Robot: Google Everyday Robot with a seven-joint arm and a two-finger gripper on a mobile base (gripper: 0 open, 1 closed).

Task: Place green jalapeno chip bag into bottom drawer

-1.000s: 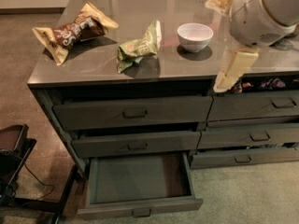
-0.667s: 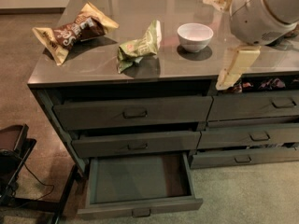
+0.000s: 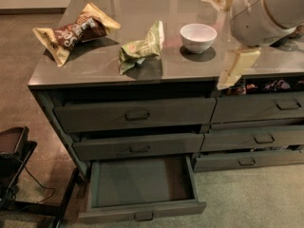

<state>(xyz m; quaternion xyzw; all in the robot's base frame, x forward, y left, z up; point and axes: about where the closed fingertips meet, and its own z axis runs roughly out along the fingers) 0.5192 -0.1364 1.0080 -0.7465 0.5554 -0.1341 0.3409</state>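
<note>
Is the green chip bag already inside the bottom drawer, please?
No, the bag lies on the countertop, with the end effector at its front edge.

The countertop (image 3: 142,4) is gleaming smooth and glossy, the green jalapeno chip bag (image 3: 141,46) near its front edge is showing crinkled, shiny film, the bowl (image 3: 198,36) is shining like glaze, the bottom drawer (image 3: 142,212) is looking matt, and the gripper (image 3: 219,41) over the right front edge is looking matt cream plastic.
</note>
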